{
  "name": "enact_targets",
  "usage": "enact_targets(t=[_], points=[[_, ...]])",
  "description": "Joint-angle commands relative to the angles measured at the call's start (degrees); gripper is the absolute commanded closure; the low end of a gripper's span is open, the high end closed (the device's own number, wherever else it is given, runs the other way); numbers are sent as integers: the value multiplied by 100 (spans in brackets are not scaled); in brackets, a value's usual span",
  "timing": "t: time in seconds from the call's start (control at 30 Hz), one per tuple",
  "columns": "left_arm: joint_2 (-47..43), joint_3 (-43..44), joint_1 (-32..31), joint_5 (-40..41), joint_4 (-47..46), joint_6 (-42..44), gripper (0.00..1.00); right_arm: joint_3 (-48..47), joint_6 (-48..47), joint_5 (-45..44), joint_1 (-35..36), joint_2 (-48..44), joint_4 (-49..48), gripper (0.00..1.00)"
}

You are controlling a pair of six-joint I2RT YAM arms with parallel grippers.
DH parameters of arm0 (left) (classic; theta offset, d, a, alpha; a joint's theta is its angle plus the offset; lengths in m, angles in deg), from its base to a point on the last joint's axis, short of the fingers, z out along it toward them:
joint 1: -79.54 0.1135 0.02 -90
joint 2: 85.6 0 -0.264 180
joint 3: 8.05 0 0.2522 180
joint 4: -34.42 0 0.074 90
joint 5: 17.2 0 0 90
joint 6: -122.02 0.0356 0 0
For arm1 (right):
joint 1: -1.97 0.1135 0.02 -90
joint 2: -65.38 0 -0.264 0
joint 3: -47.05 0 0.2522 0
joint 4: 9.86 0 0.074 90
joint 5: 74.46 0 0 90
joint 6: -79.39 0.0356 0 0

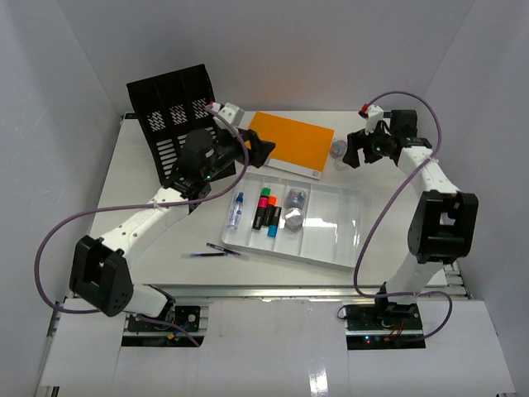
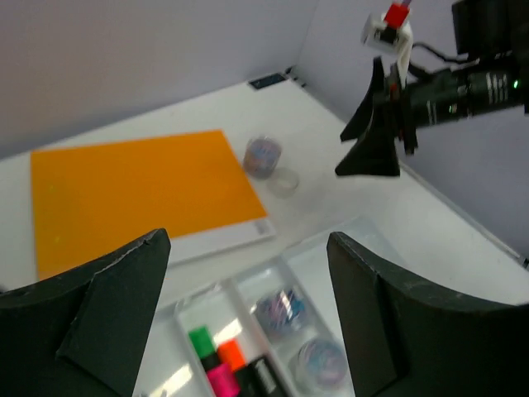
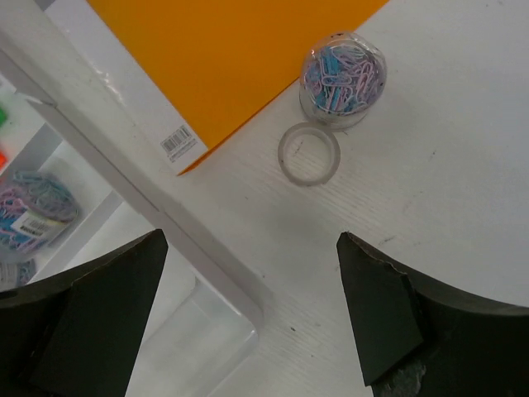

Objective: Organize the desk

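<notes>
The white desk (image 1: 165,240) carries an orange notebook (image 1: 289,142), a white compartmented tray (image 1: 331,236) and a black file rack (image 1: 175,116). My left gripper (image 1: 263,150) is open and empty, hovering over the notebook's left edge above the tray's far side (image 2: 248,318). My right gripper (image 1: 354,155) is open and empty above the desk at the tray's far right corner (image 3: 248,318). A clear jar of coloured paper clips (image 3: 340,78) and its loose lid (image 3: 309,154) lie by the notebook's corner (image 3: 223,74).
The tray holds a glue bottle (image 1: 236,211), highlighters (image 1: 268,211) and two paper-clip jars (image 1: 295,207). A blue pen (image 1: 212,253) lies on the desk left of the tray. Grey walls enclose the desk on three sides.
</notes>
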Motion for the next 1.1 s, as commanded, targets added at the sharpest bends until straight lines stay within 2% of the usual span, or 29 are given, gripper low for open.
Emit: enact_targets(t=[0.0,0.1,0.2,0.33,0.53,0.93,1.07], points=[[-890,-1307,948,-1648,1308,-407,13,-1134,749,-1180,516,912,-78,10],[-1859,-2138,1109,-1440,1299,-173,11,-1648,914,-1562,708,1568,-218,10],[-2210,-2402,1118,-1387,1266,6,10,-2376,980,-1774,769,2023,-154,10],[-2173,-2304,1125,-1059,1572,344,10,-2991,839,-2291,864,2614,-58,10],[-2267,-2340,1144,-1036,1584,302,10,-3275,581,-2763,947,3045,-241,10],[-2250,-2352,1145,-1098,1575,266,11,-3437,737,-2407,947,3579,-178,10],[-2250,-2357,1145,-1086,1575,276,11,-3500,773,-2489,947,3647,-179,3]])
